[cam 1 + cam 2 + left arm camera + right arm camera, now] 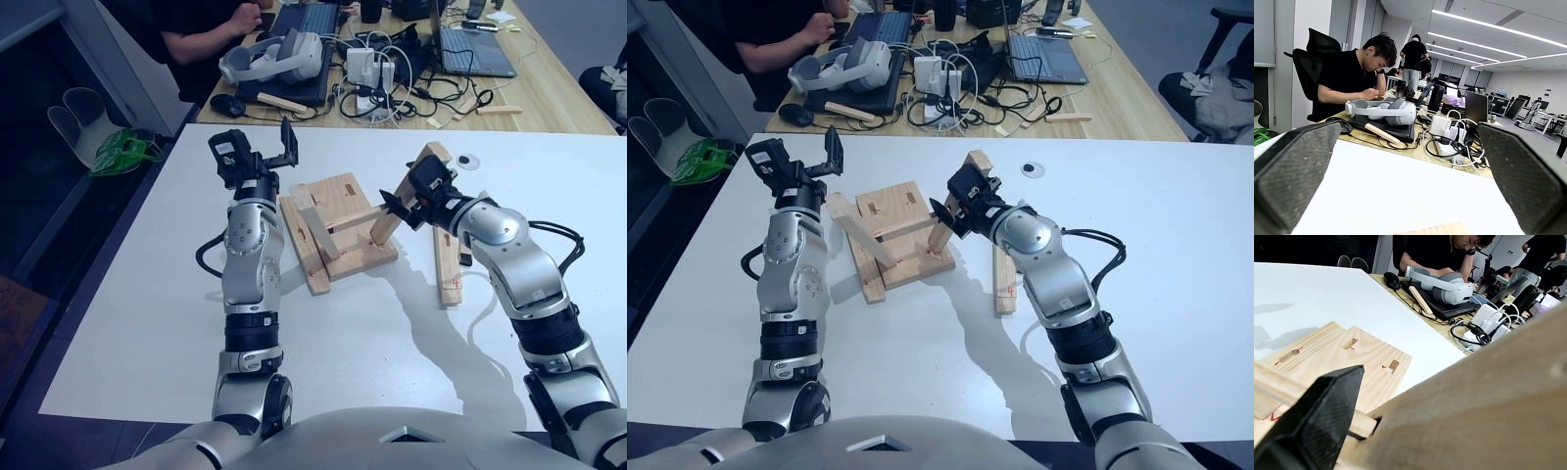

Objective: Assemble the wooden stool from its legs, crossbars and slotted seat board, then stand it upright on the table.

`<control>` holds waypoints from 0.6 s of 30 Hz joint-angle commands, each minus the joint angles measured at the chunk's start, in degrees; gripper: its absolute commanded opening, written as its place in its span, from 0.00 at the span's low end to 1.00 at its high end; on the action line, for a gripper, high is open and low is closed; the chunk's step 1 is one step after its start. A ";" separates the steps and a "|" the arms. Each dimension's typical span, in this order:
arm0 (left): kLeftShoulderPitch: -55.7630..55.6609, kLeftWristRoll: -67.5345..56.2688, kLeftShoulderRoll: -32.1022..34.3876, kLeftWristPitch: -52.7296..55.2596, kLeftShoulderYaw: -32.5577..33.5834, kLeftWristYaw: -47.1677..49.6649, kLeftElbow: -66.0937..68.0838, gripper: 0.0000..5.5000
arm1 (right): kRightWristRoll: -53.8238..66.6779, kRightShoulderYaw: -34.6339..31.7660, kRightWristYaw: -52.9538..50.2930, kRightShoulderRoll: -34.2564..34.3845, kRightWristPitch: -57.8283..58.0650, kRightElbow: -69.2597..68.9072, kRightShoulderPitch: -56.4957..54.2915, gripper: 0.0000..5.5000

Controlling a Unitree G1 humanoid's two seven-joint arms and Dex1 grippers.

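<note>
The slotted seat board (343, 196) lies flat on the white table (147, 294), with wooden legs and a crossbar (351, 221) resting on it. My right gripper (395, 209) is part open at a leg (385, 223) that stands tilted at the board's right edge. In the right wrist view that leg (1488, 396) sits close beside a black finger (1322, 411), with the board (1352, 352) behind. My left gripper (265, 147) is held up above the board's far left corner, open and holding nothing. Its pads (1288, 171) are wide apart. Another leg piece (446, 259) lies on the table to the right.
A small round disc (468, 160) lies on the table behind the right arm. Beyond the far edge is a wooden desk (549, 98) with laptops, a headset (279, 57), cables and loose wooden sticks, where a person sits. A green object (122, 149) lies off the left edge.
</note>
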 commanded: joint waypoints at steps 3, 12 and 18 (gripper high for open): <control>-0.92 -0.32 1.08 0.92 0.27 -0.41 0.34 0.93 | 5.61 -12.35 -7.65 9.96 -9.08 2.83 0.18 0.64; -1.84 0.00 2.10 0.94 0.32 -0.74 0.88 0.93 | 6.16 -15.09 -8.98 11.10 -17.78 -0.55 -14.63 0.64; -2.44 0.52 1.84 -0.09 5.59 6.47 1.54 0.93 | 12.78 -7.21 -4.07 14.43 -4.35 -4.47 -14.74 0.51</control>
